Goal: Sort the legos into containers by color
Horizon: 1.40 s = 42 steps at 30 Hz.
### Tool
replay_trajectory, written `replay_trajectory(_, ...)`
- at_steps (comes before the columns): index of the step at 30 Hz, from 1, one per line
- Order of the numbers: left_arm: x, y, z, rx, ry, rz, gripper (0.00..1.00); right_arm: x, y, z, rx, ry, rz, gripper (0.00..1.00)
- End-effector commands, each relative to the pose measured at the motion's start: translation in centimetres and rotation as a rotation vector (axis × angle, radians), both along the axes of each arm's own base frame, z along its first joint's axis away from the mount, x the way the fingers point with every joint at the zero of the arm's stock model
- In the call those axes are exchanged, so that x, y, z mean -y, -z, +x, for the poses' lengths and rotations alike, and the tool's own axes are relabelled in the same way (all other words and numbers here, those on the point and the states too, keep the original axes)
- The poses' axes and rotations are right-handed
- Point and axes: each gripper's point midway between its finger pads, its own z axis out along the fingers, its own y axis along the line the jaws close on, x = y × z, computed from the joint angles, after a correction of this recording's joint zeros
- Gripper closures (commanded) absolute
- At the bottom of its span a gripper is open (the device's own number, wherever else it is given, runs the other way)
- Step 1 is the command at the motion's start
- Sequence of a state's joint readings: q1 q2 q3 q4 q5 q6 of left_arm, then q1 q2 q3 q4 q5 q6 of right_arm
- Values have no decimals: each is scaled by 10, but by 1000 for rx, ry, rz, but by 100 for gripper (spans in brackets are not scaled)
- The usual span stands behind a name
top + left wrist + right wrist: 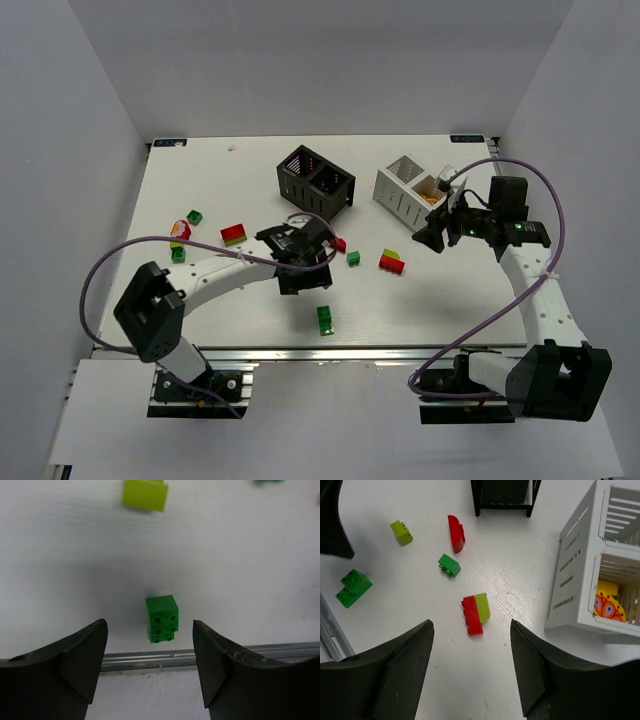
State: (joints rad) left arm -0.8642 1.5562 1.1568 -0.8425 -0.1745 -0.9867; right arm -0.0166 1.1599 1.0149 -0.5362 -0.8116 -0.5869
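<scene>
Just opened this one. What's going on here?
This is a colour sort into a black bin and a white bin. Both end effectors are open and empty. The left end effector hovers over the table, facing a green brick near the front edge. The right end effector hangs over a red-and-lime brick beside the white bin, which already holds a yellow piece. Several other bricks lie loose on the table.
</scene>
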Motion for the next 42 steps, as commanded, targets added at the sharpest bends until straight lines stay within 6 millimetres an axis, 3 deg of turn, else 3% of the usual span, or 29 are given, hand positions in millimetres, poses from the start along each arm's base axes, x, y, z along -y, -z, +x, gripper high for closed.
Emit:
replay_trajectory(1,24,-6,-20,-39,25,-12,22,6,-2,7,8,82,-5,32)
replay_trajectory(13,43,25,-43,-79,61,81,26,4,2,1,-7,89,18,32)
replay_trajectory(22,47,47,-38,-74,67,143,33,4,1,-1,-5,86,15,32)
replay_trajectory(29,51,50,-37,-72,79,145,48,5,1,-3,-6,85,8,32)
replay_trajectory(34,54,39,-36,-49,87,126,78,5,1,-5,-8,79,0,32)
replay_trajectory(39,56,20,-35,-5,100,71,88,2,9,-15,-56,52,11,32)
replay_trajectory(42,62,-4,-31,75,130,-33,91,-9,11,-28,-113,-8,59,33)
